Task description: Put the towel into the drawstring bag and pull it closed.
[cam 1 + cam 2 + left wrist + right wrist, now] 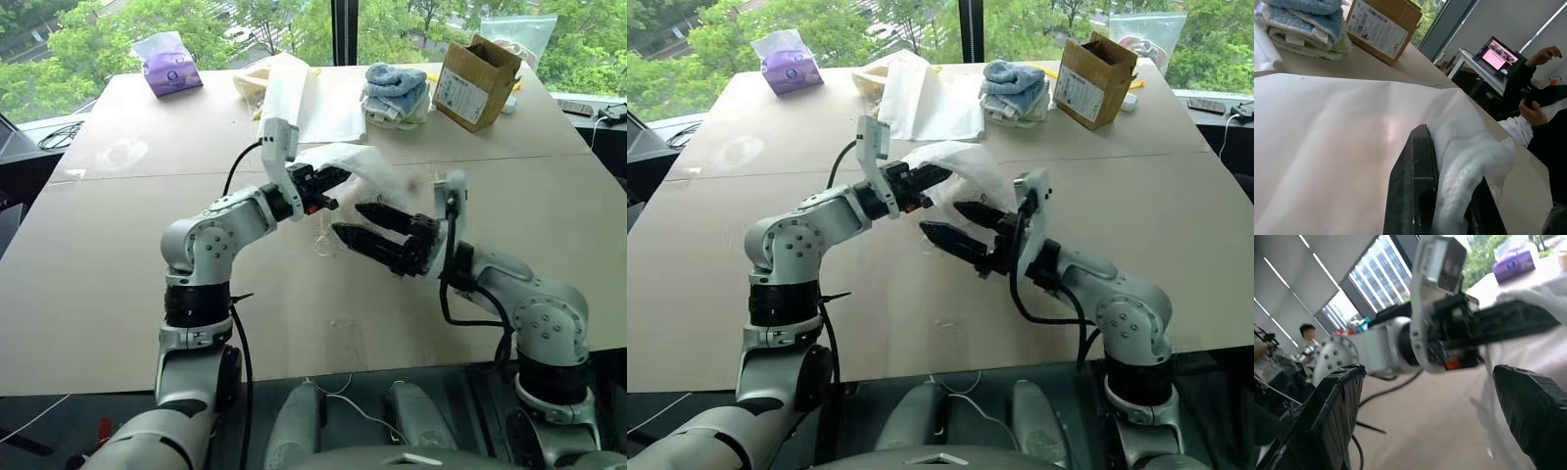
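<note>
Nearest the head camera, the right tool (364,222) hangs above the counter (118,255) with its two black fingers spread wide and nothing between them, their tips aimed toward the robot's left. Just beyond those tips, and a little higher, the left tool (328,186) is clamped shut on a bunched edge of the drawstring bag (367,168), whose thin translucent fabric is lifted off the counter and billows away from the grip toward the robot's right, over the right tool's fingers. In the left wrist view, the bag's thin white fabric bulges in a bunch between that tool's closed fingers (1413,191). A thin cord (321,243) dangles just below the grip, beside the right fingertips. So the right tool is the free one, and the cord lies just to its left. Farther back sit a pile of blue and white towels (394,93) and a cardboard box (475,83).
</note>
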Motion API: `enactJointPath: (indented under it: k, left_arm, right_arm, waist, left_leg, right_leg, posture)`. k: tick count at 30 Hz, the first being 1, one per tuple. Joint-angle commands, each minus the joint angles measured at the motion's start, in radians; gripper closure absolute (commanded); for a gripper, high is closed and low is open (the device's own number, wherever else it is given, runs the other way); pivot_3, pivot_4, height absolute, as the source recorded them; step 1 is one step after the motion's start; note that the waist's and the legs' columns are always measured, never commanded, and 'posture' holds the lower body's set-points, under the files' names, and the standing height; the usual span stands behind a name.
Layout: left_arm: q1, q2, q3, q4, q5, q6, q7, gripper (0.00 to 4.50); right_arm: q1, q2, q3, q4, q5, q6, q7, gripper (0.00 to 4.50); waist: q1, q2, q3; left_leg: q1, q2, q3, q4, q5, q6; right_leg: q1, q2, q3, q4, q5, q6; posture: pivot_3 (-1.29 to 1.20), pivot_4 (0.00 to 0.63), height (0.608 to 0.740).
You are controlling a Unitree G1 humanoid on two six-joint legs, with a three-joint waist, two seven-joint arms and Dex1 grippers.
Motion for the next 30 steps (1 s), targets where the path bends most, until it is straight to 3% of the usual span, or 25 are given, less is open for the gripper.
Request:
enactJointPath:
  k: [1, 6, 9, 12, 15, 20, 27, 30]
  left_arm:
    - [-0.037, 0.007, 0.017, -0.021, 0.000, -0.028, 0.000, 4.50]
    - [-0.042, 0.010, 0.024, -0.016, 0.003, -0.032, 0.005, 4.50]
    - [-0.041, 0.006, 0.027, -0.016, 0.002, -0.032, 0.008, 4.50]
    - [-0.040, 0.002, 0.029, -0.013, 0.004, -0.033, 0.008, 4.50]
    - [-0.040, -0.001, 0.029, -0.008, 0.007, -0.034, 0.007, 4.50]
    - [-0.037, 0.002, 0.032, -0.013, 0.005, -0.028, 0.006, 4.50]
    - [-0.038, 0.012, 0.033, -0.013, 0.006, -0.026, 0.004, 4.50]
    - [-0.036, 0.015, 0.032, -0.012, 0.009, -0.027, 0.002, 4.50]
  right_arm:
    - [-0.016, -0.038, -0.136, 0.008, 0.002, -0.090, -0.049, 0.05]
    - [0.136, -0.291, -0.285, -0.022, 0.017, -0.066, 0.041, 0.05]
    - [0.281, -0.451, -0.244, -0.049, -0.092, -0.084, 0.130, 0.05]
    - [0.364, -0.533, -0.105, -0.042, -0.287, -0.168, 0.144, 0.05]
    - [0.344, -0.537, 0.029, 0.011, -0.474, -0.274, 0.126, 0.05]
    - [0.247, -0.430, 0.116, 0.129, -0.643, -0.396, 0.057, 0.05]
    - [0.171, -0.289, 0.084, 0.271, -0.738, -0.522, -0.025, 0.05]
    - [0.159, -0.251, 0.062, 0.287, -0.745, -0.550, -0.037, 0.88]
  waist:
    - [0.006, 0.000, 0.000]
    - [0.032, -0.001, 0.001]
    - [0.030, -0.002, 0.001]
    - [0.017, -0.002, 0.001]
    - [0.009, -0.002, 0.001]
    - [0.016, -0.003, 0.002]
    - [0.027, -0.003, 0.002]
    - [0.025, -0.003, 0.002]
  left_leg:
    - [0.000, 0.000, 0.000, 0.000, 0.000, 0.000]
    - [-0.001, -0.001, -0.002, 0.000, 0.000, 0.000]
    - [-0.001, -0.001, 0.000, -0.001, 0.000, 0.001]
    - [0.000, -0.001, 0.002, -0.001, -0.001, 0.002]
    - [0.002, 0.000, 0.004, 0.000, -0.001, 0.002]
    - [0.002, 0.000, 0.003, 0.002, 0.000, 0.000]
    - [0.000, 0.000, 0.000, 0.001, 0.000, 0.000]
    - [0.000, 0.000, 0.001, 0.001, 0.000, 0.000]
  right_leg:
    - [0.000, 0.000, 0.000, 0.000, 0.000, 0.000]
    - [0.001, -0.001, -0.002, -0.002, 0.000, 0.000]
    - [0.001, 0.000, -0.002, -0.003, 0.000, 0.000]
    - [0.001, 0.001, 0.000, -0.003, 0.000, 0.000]
    - [0.001, 0.002, 0.004, -0.001, 0.000, 0.000]
    - [0.002, 0.002, 0.003, -0.001, 0.000, 0.000]
    - [0.001, 0.000, -0.001, -0.002, 0.000, 0.000]
    - [0.001, 0.000, 0.000, -0.001, 0.000, 0.000]
  posture:
    - [0.00, 0.150, 0.740]
    - [0.00, 0.150, 0.740]
    - [0.00, 0.150, 0.740]
    - [0.00, 0.150, 0.740]
    - [0.00, 0.150, 0.740]
    - [0.00, 0.150, 0.740]
    - [0.00, 0.150, 0.740]
    - [0.00, 0.150, 0.740]
